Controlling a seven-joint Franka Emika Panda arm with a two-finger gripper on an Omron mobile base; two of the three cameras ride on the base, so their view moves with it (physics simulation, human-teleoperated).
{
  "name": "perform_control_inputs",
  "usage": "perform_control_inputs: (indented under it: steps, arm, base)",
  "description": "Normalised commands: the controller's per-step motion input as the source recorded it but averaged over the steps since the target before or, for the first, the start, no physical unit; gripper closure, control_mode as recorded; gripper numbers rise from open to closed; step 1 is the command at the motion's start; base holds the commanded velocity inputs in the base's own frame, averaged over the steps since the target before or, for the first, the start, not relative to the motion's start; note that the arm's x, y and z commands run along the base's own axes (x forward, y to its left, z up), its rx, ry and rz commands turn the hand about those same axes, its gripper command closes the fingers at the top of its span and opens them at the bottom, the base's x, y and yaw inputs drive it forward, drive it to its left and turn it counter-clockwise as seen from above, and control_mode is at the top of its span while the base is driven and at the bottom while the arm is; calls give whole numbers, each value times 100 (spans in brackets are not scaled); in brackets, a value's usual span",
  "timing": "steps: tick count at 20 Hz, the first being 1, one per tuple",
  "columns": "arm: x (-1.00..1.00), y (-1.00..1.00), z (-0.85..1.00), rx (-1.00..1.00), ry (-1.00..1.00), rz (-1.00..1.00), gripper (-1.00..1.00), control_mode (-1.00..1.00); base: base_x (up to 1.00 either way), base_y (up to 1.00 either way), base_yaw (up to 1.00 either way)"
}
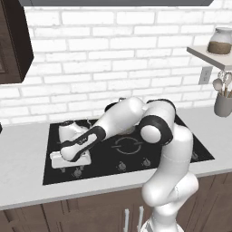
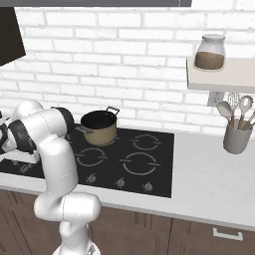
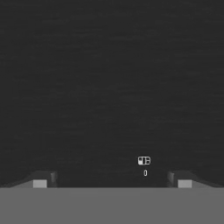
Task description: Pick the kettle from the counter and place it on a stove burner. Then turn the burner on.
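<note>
Black cooktop [image 1: 181,149]: one kettle [image 1: 71,131], one pot [image 2: 99,127]

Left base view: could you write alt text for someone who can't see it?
A white robot arm reaches down-left over a black cooktop, its hand low at the front-left corner beside a small silvery kettle on the glass. White brick wall behind; a utensil cup stands on the grey counter.

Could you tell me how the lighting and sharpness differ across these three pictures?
Left base view: bright, even light, slightly soft edges on the kettle. Right base view: same flat light, faint shadows on the counter. Hand view: dark, grainy black glass with small pale markings.
</note>
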Motion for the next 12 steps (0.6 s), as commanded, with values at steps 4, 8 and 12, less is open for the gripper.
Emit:
perform_control_inputs:
  steps: [4,8,12]
  arm:
    - [-8,-18,-23,-2,0,0,-100,-100]
    - [-13,-17,-9,0,0,0,-100,-100]
    - [-23,-33,-22,0,0,0,-100,-100]
  base:
    - [0,0,0]
    - [0,0,0]
    - [0,0,0]
